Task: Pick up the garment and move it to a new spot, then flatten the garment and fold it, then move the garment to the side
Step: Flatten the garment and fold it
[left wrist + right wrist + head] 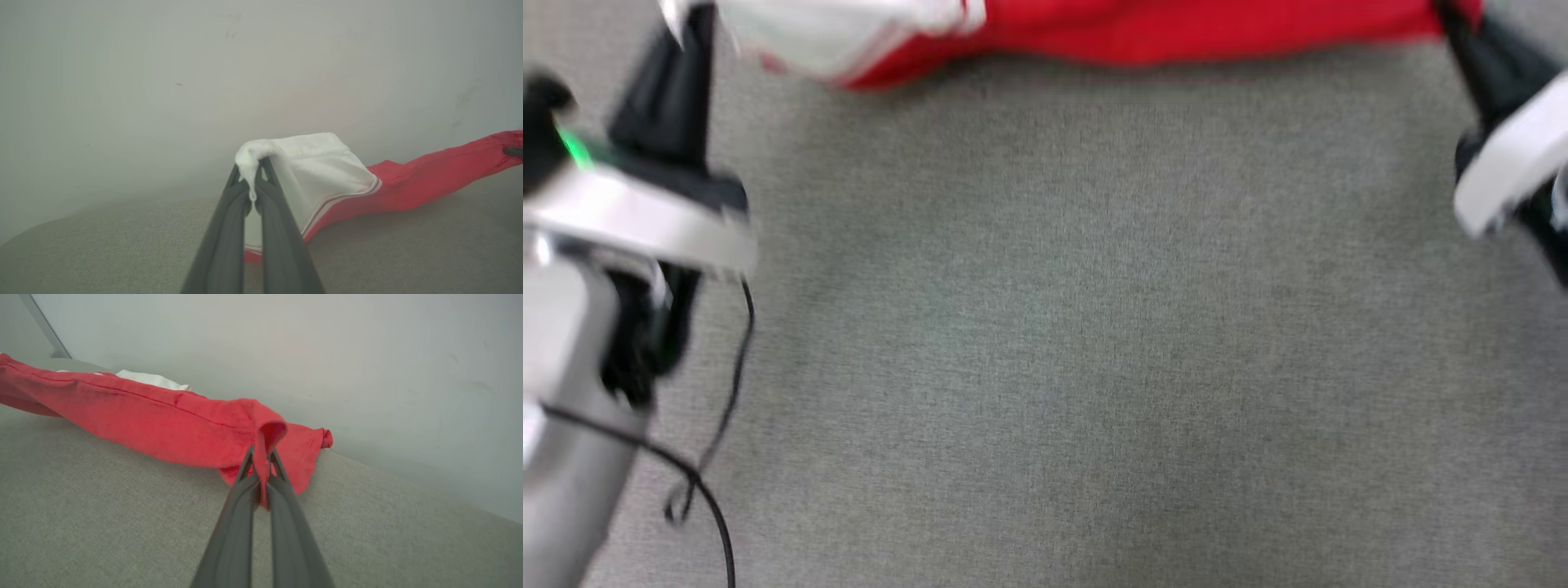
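Surface (1045,327): one, grey woven fabric, bare across its middle and near side. A pale wall (163,81) rises behind its far edge.

Garment (1176,28): one. It has a red body and one white short sleeve (318,167) in sight, trimmed with thin red and white stripes. No lettering is visible at this angle. It runs as a long bunched band along the far edge of the surface, close to the wall, strung between the two grippers. The white sleeve is at the left end and a plain red end at the right. The head view is blurred, so whether the middle rests on the surface cannot be told.

Grippers: two. Left gripper (250,171): its fingers are pressed together on a fold of the white sleeve, which drapes over the tips. Right gripper (261,455): its fingers are pinched on a tuck of red cloth at the other end.

Cable (711,457): one, thin and black, looping beside the left arm near the left edge of the surface.
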You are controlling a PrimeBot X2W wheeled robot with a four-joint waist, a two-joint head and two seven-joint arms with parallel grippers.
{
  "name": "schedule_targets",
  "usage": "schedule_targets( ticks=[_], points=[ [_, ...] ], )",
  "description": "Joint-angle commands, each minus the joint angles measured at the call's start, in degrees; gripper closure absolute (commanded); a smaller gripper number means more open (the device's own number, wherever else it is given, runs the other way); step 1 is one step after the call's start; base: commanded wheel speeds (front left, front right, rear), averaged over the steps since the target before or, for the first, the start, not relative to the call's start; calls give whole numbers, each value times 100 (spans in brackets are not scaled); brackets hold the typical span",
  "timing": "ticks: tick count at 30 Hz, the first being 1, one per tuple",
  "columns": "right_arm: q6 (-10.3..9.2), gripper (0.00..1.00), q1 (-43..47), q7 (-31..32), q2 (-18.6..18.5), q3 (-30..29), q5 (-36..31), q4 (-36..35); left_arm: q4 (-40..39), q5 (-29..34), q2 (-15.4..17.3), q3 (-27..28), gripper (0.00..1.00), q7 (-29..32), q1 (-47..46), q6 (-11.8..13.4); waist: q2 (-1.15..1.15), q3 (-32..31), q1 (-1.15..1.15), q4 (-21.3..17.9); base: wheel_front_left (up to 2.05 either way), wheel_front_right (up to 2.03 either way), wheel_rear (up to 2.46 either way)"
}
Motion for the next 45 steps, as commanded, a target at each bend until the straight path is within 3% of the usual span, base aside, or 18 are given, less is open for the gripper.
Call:
schedule_targets(
  ticks=[1, 10, 22, 34, 45],
  points=[
    [-5, 100, 296, 45, -37, -38, 26, -107, -147, -35, 62, -2, 100, -23, 307, 72, 0, -260, 1, 14, 0, 0, 0],
    [-5, 100, 2052, 358, 22, -242, 27, -677, -872, -471, 322, 19, 100, 6, 2394, 500, 0, -1014, 1, -65, 0, 0, 0],
    [-5, 100, 3707, 359, 82, -164, 137, -625, -1105, -1061, 183, -120, 100, -15, 4505, 791, 0, -1936, 1, -82, 0, 0, 0],
    [-6, 100, 4943, 466, -70, -231, 367, -845, -1198, -1556, 111, -289, 100, 143, 5737, 929, 0, -2414, 1, 17, 0, 0, 0],
    [-5, 100, 5650, 534, -126, -505, 445, -1132, -1344, -1738, 76, -384, 100, 270, 6083, 971, 0, -2524, 1, 128, 0, 0, 0]
  ],
)
